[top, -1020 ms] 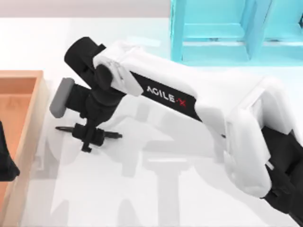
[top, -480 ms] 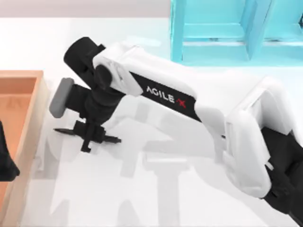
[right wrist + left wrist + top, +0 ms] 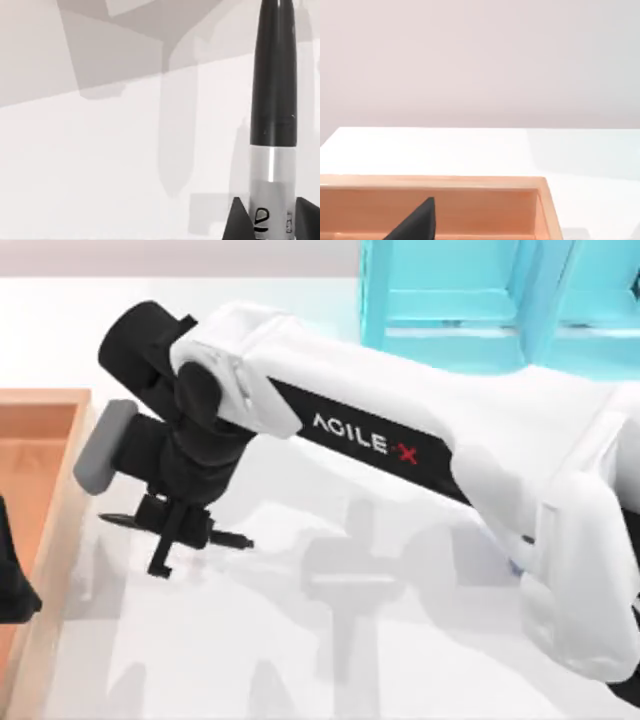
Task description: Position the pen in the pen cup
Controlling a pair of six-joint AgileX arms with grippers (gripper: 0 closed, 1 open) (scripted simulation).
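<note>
The pen [image 3: 231,537] is a slim black marker held level above the white table, left of centre in the top view. My right gripper [image 3: 176,531] is shut on its middle, reaching in from the right. In the right wrist view the pen [image 3: 272,100] shows its black barrel and grey labelled band between the two black fingertips [image 3: 239,222]. The pen cup is mostly hidden behind my right arm, with only a small blue sliver showing. My left gripper [image 3: 10,575] is parked at the table's left edge over the wooden tray.
A wooden tray [image 3: 45,400] lies along the left side, its rim [image 3: 470,182] also in the left wrist view. A large turquoise shelf [image 3: 450,300] stands at the back right. Open white tabletop lies in front of the pen.
My right arm has risen toward the camera and shifted a little left, carrying the pen up with it. The left arm has not moved.
</note>
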